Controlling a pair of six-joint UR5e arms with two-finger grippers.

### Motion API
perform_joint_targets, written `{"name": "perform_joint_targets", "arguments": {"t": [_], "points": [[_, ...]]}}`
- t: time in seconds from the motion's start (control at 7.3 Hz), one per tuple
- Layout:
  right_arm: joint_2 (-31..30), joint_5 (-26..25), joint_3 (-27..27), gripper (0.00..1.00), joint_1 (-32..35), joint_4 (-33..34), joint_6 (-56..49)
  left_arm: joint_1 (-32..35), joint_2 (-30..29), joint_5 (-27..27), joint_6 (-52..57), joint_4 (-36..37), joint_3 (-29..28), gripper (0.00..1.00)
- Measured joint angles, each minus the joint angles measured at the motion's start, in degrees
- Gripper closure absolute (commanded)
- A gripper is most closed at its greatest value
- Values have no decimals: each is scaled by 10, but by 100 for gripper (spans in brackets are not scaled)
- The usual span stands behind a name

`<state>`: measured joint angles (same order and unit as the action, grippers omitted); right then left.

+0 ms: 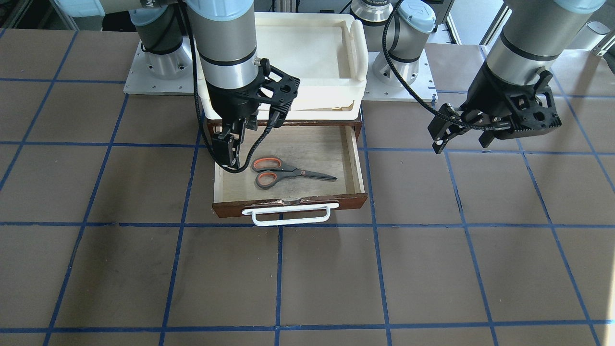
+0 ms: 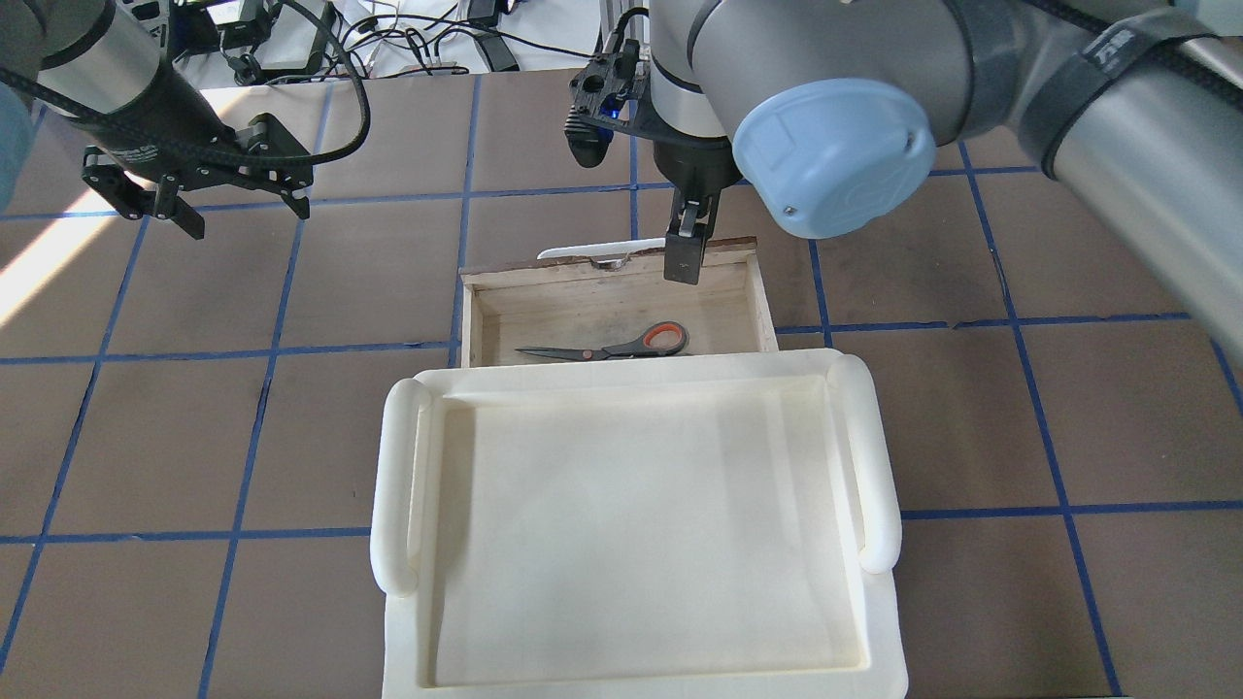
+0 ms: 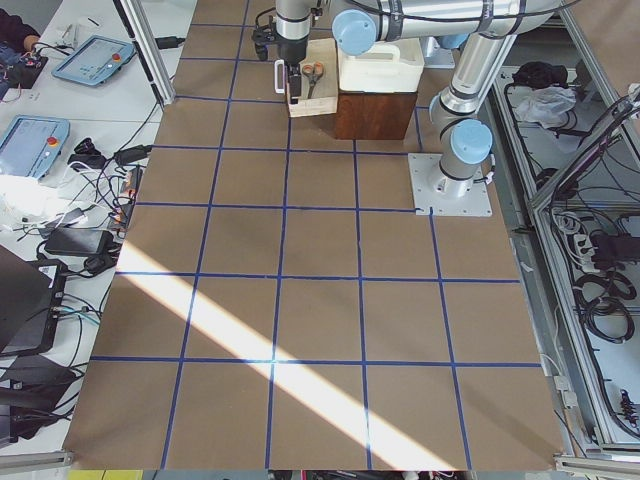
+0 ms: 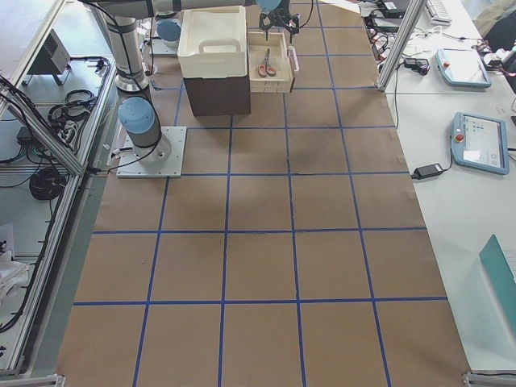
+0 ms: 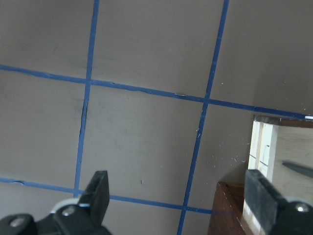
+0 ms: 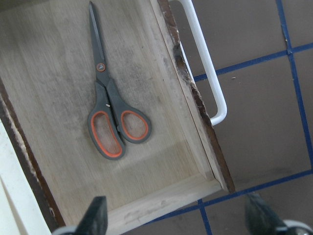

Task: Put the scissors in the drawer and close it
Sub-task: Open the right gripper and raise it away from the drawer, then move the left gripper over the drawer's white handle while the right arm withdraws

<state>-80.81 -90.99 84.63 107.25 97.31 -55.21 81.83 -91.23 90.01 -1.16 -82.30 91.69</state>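
Observation:
The scissors (image 1: 288, 172), with orange-red and grey handles, lie flat on the floor of the open drawer (image 1: 312, 144); they also show in the overhead view (image 2: 621, 345) and the right wrist view (image 6: 110, 117). The drawer stands pulled out of its dark brown box (image 3: 375, 112), with its white bar handle (image 1: 288, 216) toward the operators' side. My right gripper (image 1: 231, 154) hangs open and empty over the drawer's corner beside the scissors' handles, its fingers (image 6: 95, 215) wide apart. My left gripper (image 1: 461, 142) is open and empty above the table, well to the side of the drawer.
A white plastic tray (image 2: 398, 485) sits on top of the dark box, behind the open drawer. The table is brown with blue grid lines (image 1: 278, 278). Operator desks with tablets (image 3: 30, 140) lie beyond the table's far edge.

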Motion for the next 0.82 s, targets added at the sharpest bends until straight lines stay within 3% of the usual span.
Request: {"name": "perform_joint_targets", "arguments": {"t": [0.27,0.82], "points": [[-50,0,1,0,-60,-29,51,33,-37,1,1,60,-5,0],[-93,-9,2,0,-160,-95,346,102,-147,-7,-45,137,-67,0]]}}
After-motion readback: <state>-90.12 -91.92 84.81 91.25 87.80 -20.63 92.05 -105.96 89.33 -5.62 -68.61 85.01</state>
